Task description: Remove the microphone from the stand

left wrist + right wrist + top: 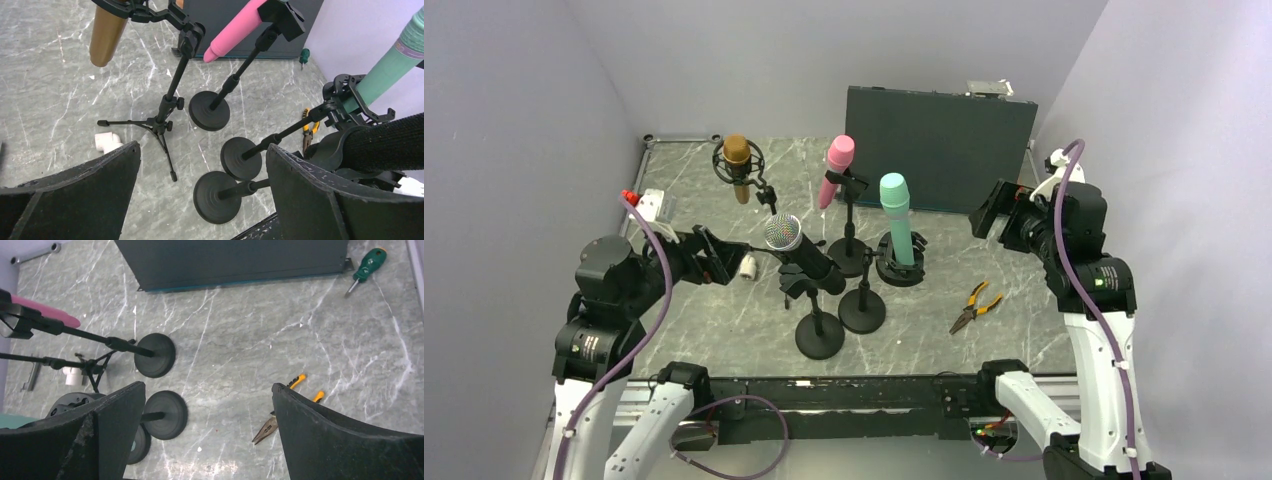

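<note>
Several microphones stand in holders on the marble table. A black microphone (802,252) with a silver grille rests tilted in the clip of the nearest round-base stand (819,336). Behind it are a pink microphone (836,166), a teal microphone (897,218) and a brown microphone (737,158) on a tripod. My left gripper (721,258) hangs open just left of the black microphone, nothing between its fingers; its wrist view shows the black microphone's body (385,142) at the right, past the right finger. My right gripper (994,222) is open at the right, apart from all stands.
Orange-handled pliers (975,307) lie on the table right of the stands. A dark panel (939,145) leans against the back wall, with a green screwdriver (367,265) at its corner. A white pipe elbow (106,141) lies near the tripod legs. Purple walls close in both sides.
</note>
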Robot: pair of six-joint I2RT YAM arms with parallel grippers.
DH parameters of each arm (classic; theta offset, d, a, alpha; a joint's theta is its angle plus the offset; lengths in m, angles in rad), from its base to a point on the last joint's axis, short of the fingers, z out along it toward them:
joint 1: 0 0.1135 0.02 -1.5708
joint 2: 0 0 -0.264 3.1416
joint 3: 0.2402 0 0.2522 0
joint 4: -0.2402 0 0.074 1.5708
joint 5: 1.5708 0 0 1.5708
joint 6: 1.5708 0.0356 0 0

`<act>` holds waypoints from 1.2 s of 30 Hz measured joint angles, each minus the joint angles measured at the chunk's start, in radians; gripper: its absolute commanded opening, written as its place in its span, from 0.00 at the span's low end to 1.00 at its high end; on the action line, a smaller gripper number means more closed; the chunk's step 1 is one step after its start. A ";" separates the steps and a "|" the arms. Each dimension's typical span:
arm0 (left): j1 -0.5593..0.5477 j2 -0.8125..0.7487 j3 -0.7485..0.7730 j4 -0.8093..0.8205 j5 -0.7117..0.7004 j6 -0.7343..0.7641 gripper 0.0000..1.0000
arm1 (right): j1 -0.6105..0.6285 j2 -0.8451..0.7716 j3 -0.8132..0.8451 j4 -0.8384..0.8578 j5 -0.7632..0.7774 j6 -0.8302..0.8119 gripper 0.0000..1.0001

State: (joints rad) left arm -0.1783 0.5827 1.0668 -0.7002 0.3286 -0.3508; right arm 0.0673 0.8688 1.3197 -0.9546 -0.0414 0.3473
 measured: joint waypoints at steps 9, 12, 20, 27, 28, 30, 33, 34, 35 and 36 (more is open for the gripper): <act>0.000 -0.049 -0.003 0.024 0.108 -0.006 0.99 | 0.000 0.002 -0.010 0.077 -0.220 -0.081 1.00; 0.000 -0.054 -0.005 0.047 0.152 -0.006 0.99 | 0.004 0.011 -0.010 0.106 -0.382 -0.115 1.00; 0.000 -0.058 -0.064 0.095 0.248 -0.006 0.99 | 0.305 0.085 0.038 0.151 -0.576 -0.188 1.00; 0.000 -0.085 -0.086 0.093 0.275 0.002 0.99 | 0.402 0.142 0.085 0.156 -0.497 -0.214 1.00; 0.000 -0.090 -0.086 0.091 0.278 0.007 0.99 | 0.407 0.142 0.085 0.156 -0.474 -0.214 1.00; 0.000 -0.097 -0.089 0.092 0.286 0.015 0.99 | 0.414 0.143 0.085 0.156 -0.434 -0.217 1.00; 0.000 -0.104 -0.104 0.095 0.307 0.017 0.99 | 0.426 0.146 0.081 0.162 -0.391 -0.218 1.00; 0.000 -0.105 -0.112 0.097 0.318 0.017 0.99 | 0.430 0.146 0.077 0.165 -0.383 -0.218 0.98; 0.000 -0.105 -0.119 0.097 0.326 0.017 0.99 | 0.436 0.146 0.071 0.171 -0.378 -0.217 0.97; 0.000 -0.106 -0.125 0.097 0.332 0.017 0.99 | 0.442 0.146 0.064 0.177 -0.376 -0.217 0.95</act>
State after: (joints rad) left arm -0.1783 0.4770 0.9417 -0.6029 0.6601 -0.3340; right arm 0.5095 1.0149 1.3842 -0.7776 -0.4171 0.1299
